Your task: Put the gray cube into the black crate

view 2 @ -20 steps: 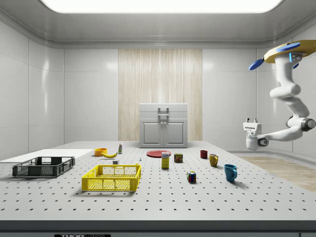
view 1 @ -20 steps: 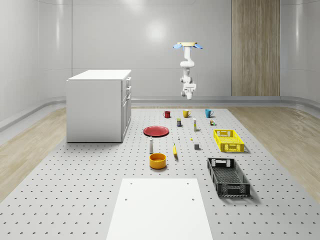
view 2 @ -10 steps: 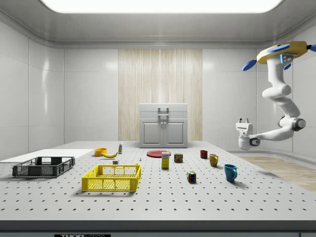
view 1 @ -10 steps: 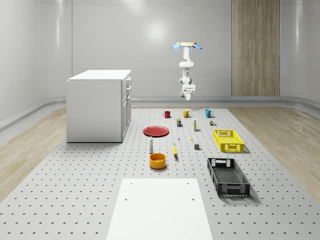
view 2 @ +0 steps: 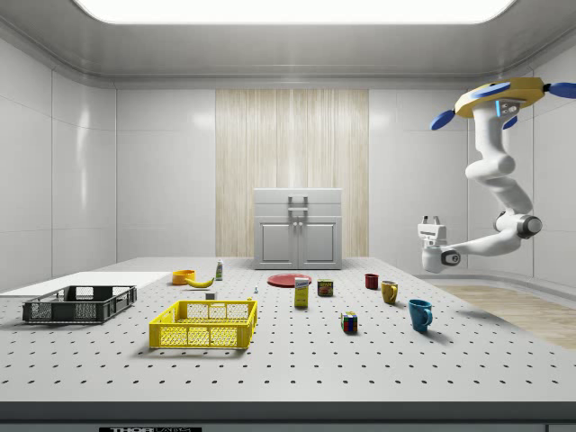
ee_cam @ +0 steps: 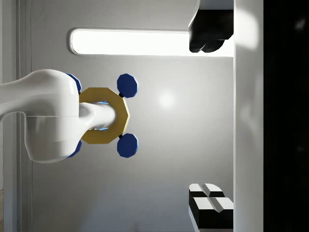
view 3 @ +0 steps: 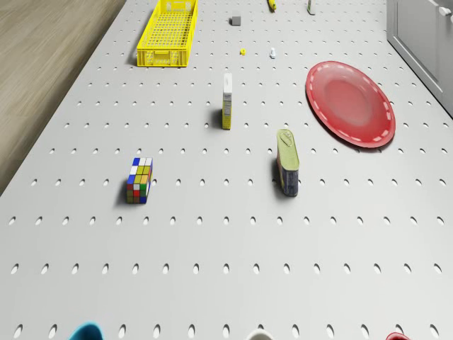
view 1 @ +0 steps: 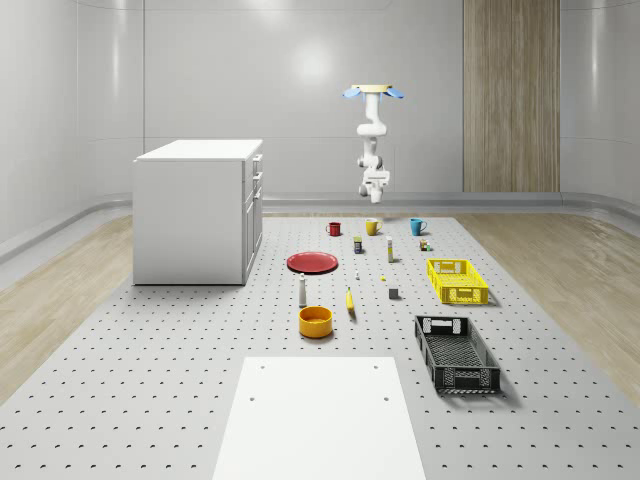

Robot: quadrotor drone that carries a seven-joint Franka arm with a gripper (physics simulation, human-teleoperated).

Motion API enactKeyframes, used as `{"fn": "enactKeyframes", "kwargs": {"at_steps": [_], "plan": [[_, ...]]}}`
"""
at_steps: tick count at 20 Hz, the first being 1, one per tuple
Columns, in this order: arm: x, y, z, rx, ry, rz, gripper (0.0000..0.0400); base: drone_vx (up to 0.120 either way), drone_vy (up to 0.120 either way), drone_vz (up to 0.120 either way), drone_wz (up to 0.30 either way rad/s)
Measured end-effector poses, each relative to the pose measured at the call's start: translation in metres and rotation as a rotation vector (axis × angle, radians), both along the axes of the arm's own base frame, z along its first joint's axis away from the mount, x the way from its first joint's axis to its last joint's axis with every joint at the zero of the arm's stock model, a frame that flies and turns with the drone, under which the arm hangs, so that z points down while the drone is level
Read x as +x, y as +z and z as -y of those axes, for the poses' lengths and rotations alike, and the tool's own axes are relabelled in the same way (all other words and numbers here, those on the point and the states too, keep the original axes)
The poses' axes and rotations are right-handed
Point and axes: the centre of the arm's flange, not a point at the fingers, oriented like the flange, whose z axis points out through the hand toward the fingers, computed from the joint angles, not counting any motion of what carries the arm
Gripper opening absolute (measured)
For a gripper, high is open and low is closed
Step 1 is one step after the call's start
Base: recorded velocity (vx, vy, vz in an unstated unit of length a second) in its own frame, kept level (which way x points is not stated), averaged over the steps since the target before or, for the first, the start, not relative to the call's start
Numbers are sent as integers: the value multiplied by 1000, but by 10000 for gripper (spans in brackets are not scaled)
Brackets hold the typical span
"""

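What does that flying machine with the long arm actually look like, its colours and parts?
The drone is a flat yellow-gold disc with blue rotor blades round its rim. Beneath it hangs a glossy white arm of rounded, tube-like segments with a dark grey ring at a joint. The arm ends in a white gripper with two short fingers; in the wrist view their tips look black and white.

Yellow octagonal drone (view 2: 500, 94) body with blue rotors; glossy white jointed arm (view 2: 493, 180); black-padded pincer fingers (ee_cam: 207, 204).
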Motion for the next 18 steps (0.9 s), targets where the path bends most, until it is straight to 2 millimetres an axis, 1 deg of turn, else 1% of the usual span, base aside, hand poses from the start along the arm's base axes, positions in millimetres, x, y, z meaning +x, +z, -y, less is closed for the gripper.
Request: {"fn": "enactKeyframes", "kwargs": {"at_steps": [11,18], "plan": [[-1,0,-2,-24,-1,8,400,120,0,0,0],[-1,0,-9,-88,-2,14,400,120,0,0,0]]}}
